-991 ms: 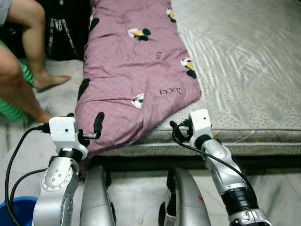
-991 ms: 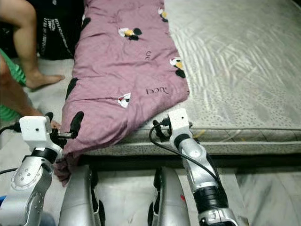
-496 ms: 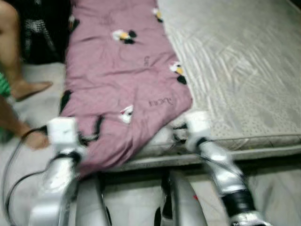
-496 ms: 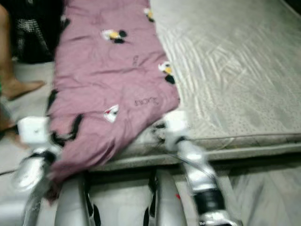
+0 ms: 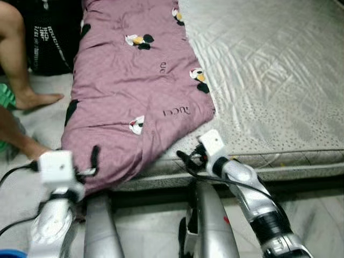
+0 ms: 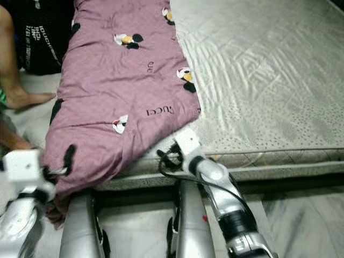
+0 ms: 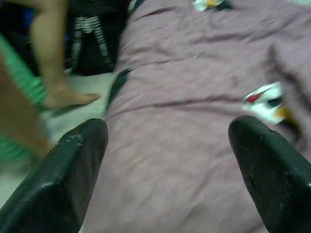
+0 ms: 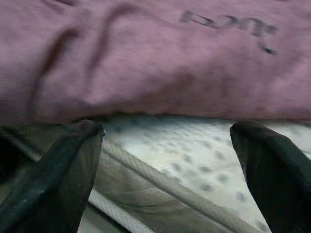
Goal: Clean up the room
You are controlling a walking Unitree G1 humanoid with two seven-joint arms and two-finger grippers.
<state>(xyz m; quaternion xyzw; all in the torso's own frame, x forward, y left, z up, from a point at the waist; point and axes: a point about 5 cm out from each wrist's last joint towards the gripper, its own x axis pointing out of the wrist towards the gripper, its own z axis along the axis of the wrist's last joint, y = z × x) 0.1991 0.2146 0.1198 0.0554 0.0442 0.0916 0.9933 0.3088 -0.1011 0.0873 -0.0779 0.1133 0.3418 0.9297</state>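
Observation:
A mauve blanket (image 5: 134, 80) with small cartoon prints lies along the left side of the grey mattress (image 5: 279, 80), and its near end hangs over the front edge. My left gripper (image 5: 86, 157) is at the blanket's hanging left corner. It is open, and in the left wrist view the blanket (image 7: 184, 111) lies between and beyond the spread fingers (image 7: 73, 165). My right gripper (image 5: 185, 157) is open at the mattress front edge, just under the blanket's right corner. In the right wrist view the blanket's hem (image 8: 160, 73) rests on the mattress (image 8: 194, 160) ahead of the fingers.
A person's bare legs (image 5: 21, 59) stand on the floor to the left of the bed. Beside them are a green garment (image 5: 5, 99) and a black bag with white print (image 5: 51, 37). My silver legs (image 5: 207, 226) are close against the bed's front.
The camera has moved, so the whole scene has shifted left in the picture. Both grippers sit slightly lower against the bed's front edge. Both are still open.

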